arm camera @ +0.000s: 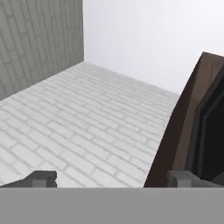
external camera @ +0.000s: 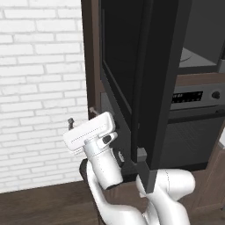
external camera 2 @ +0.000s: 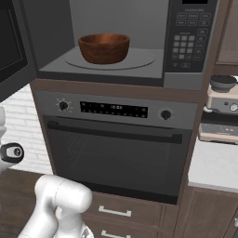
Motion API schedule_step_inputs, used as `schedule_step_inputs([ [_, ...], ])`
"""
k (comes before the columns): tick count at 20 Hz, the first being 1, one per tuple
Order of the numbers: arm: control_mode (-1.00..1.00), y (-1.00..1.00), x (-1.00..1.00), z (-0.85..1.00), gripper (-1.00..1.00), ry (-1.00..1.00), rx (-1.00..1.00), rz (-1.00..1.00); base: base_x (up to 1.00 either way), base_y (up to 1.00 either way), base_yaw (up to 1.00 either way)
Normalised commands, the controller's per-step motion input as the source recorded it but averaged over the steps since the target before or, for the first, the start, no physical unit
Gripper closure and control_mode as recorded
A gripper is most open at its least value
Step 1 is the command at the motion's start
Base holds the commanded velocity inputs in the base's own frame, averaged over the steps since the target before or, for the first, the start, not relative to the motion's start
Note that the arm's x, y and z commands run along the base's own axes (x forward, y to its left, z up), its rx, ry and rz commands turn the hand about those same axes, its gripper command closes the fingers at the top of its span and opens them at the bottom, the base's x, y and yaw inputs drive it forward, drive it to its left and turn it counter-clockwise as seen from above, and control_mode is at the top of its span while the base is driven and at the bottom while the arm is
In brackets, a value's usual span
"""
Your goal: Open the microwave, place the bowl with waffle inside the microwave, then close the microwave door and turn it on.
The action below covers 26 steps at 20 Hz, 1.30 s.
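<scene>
Gripper (external camera: 83, 124) sits left of the swung-out microwave door (external camera: 151, 79), fingers spread wide and holding nothing, pointing at the white brick wall (external camera: 35, 88). In the hand view I see one fingertip (arm camera: 41, 178) low left and the other low right, right against the brown cabinet edge (arm camera: 175, 135) beside the door's black glass.

Bowl (external camera 2: 103, 48) is already on the turntable inside the microwave (external camera 2: 116, 42), so I judge the step in hand is closing the door. To do it well I'd bring the hand round to the outer face of the door, near its free edge and away from the hinge, and push in a smooth arc with a flat contact, not a fingertip jab. Watch the elbow; the door passes close over the arm.

Further right, the keypad (external camera 2: 187, 39) comes after that.

Hard to make out: I can't see a waffle in the bowl from this angle, probably below the rim. Door top and hinge are cut off in the left base view. Keypad labels unreadable.
</scene>
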Motion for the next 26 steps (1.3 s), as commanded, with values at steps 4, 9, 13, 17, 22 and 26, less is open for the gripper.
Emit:
schedule_step_inputs([
  [4, -1.0, 0.77, -1.0, 0.08, -1.0, -0.09, 0.0, -0.2, 0.0, 0.0, 0.0],
  [9, -1.0, 0.65, -0.98, 0.18, -1.0, -0.14, 0.06, -0.24, 0.0, 0.0, 0.0],
  [13, -1.0, 0.59, -0.85, 0.35, -1.0, -0.16, 0.08, -0.23, 0.0, 0.0, 0.0],
  [17, -1.0, 0.58, -0.87, 0.31, -1.0, -0.17, 0.1, -0.25, 0.0, 0.0, 0.0],
  [22, -1.0, 0.39, -0.79, 0.3, -1.0, -0.26, 0.18, -0.27, 0.0, 0.0, 0.0],
  [26, -1.0, 0.09, -0.6, 0.29, -1.0, -0.35, 0.27, -0.28, 0.0, 0.0, 0.0],
])
